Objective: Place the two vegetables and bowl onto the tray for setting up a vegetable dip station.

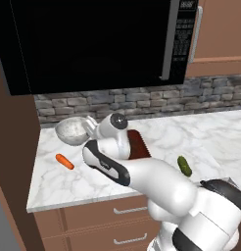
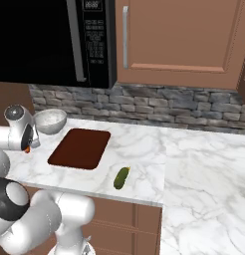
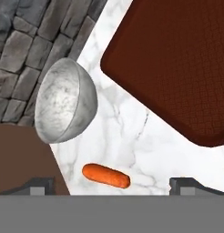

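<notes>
Plainly, the marble surface ends in a front edge above the drawers and a left edge against a brown side panel; the carrot lies near that left corner, with bare marble all round it. The bowl sits at the back by the stone wall, close to the left edge, apart from the carrot; in the hand view its rim runs just beside the wall. The tray lies flat in the middle of the surface, holding nothing; a strip of open marble separates it from the bowl and from the carrot. The cucumber rests to the tray's right — close to the front edge, well apart from the other things.

The end effector is released, its two fingertips spread wide at the bottom of the hand view, the carrot lying between them and a little ahead, untouched; whether the tips reach the marble cannot be told. From the left base view the arm covers most of the tray; from the right base view the arm's head hides nearly all of the carrot — only an orange speck shows.
</notes>
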